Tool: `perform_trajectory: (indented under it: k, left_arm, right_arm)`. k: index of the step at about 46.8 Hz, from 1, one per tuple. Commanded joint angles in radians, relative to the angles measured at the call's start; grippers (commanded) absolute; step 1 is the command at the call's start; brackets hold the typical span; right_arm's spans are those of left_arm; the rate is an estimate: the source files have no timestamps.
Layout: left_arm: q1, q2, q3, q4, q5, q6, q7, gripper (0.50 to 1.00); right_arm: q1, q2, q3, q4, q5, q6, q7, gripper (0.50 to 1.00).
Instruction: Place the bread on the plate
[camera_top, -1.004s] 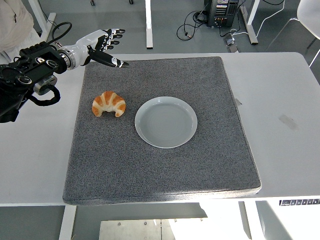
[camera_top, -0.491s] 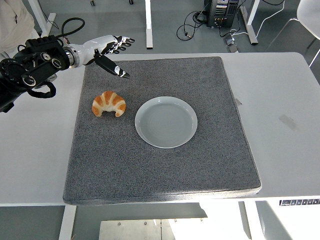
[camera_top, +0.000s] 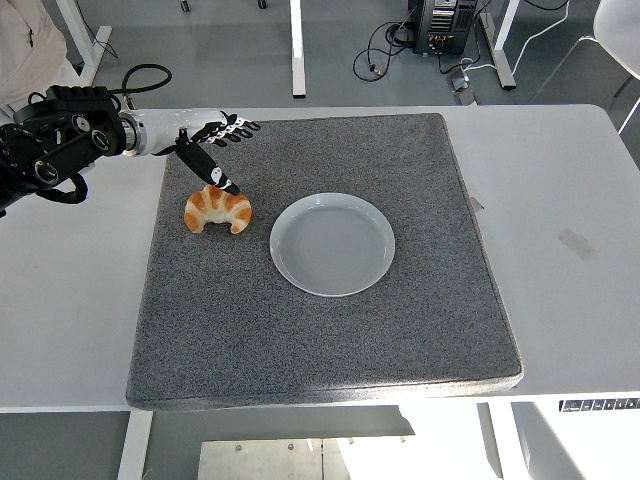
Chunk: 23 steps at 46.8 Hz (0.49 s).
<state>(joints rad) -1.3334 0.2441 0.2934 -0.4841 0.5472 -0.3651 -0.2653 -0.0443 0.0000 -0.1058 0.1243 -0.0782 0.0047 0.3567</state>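
Reaching in from the left edge, the left hand (camera_top: 208, 148) hangs over the far left part of the mat (camera_top: 320, 330), its fingers spread and holding nothing. One dark finger (camera_top: 205, 167) points down and to the right, its tip just above the far edge of the bread (camera_top: 218, 208); whether it touches the crust cannot be told. The other fingers fan out toward the far side, over the mat.

One piece of bread lies here: a golden croissant, curved with both ends toward the near side, resting flat on the mat's left half. It sits just left of the plate (camera_top: 332, 244), close to its rim but apart from it.

One plate, round and pale grey, lies on the mat near the middle, with nothing on it.

One dark grey mat covers the middle of the table (camera_top: 570, 250), which is white and shows on both sides of it. A faint smudge (camera_top: 577, 244) marks the table to the right.

One arm (camera_top: 65, 150) shows, black and bulky with a looped cable, over the table's far left corner. The right arm does not show.

Past the far edge lie a grey floor, white table legs (camera_top: 296, 45), a black box with cables (camera_top: 440, 25), and part of a white chair (camera_top: 618, 25) at far right. A pale sleeve (camera_top: 25, 40) of one person shows at far left.
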Motion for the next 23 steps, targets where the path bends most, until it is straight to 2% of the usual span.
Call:
perform_trajectory:
  k: [1, 8, 16, 23]
  left_arm:
    - [0.006, 0.001, 0.001, -0.001, 0.010, 0.000, 0.000, 0.889]
    - [0.010, 0.026, 0.000, -0.016, 0.036, -0.006, -0.002, 0.880]
    - [0.008, 0.096, 0.000, -0.125, 0.039, -0.018, 0.003, 0.880]
    - [0.013, 0.124, 0.001, -0.189, 0.046, -0.014, 0.006, 0.881]
  right_arm:
    - [0.001, 0.000, 0.000, 0.000, 0.000, 0.000, 0.001, 1.000]
    - [0.001, 0.000, 0.000, 0.000, 0.000, 0.000, 0.001, 1.000]
    - [0.001, 0.000, 0.000, 0.002, 0.000, 0.000, 0.001, 1.000]
    - [0.001, 0.000, 0.000, 0.002, 0.000, 0.000, 0.001, 1.000]
